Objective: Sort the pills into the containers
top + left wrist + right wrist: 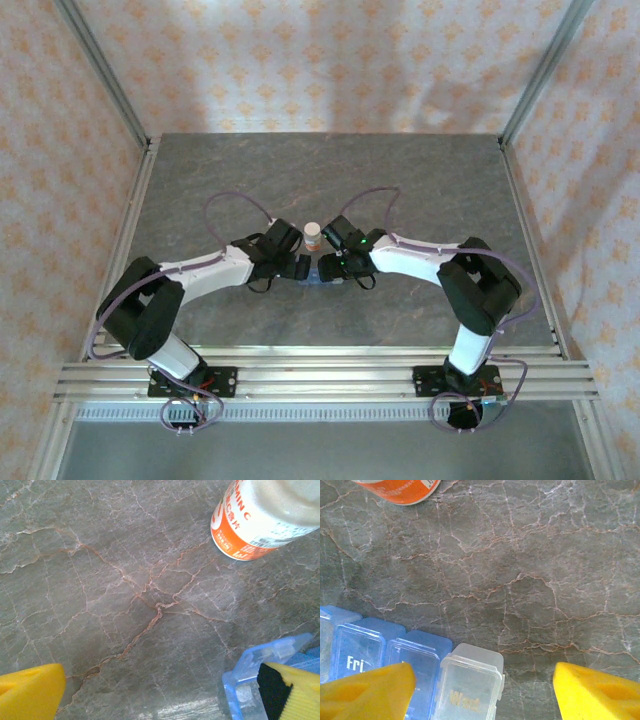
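Left gripper (162, 680) and right gripper (485, 677) hovering open, empty, at either end of translucent blue plastic pill box (417, 652).

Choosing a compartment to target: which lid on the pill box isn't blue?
The end compartment, clear with gold lettering; the others, like the Fri compartment, are blue.

Pill box (417, 655) cut off at bottom and left edges, contents too blurred to tell, bottle (260, 515) cropped at top edge.
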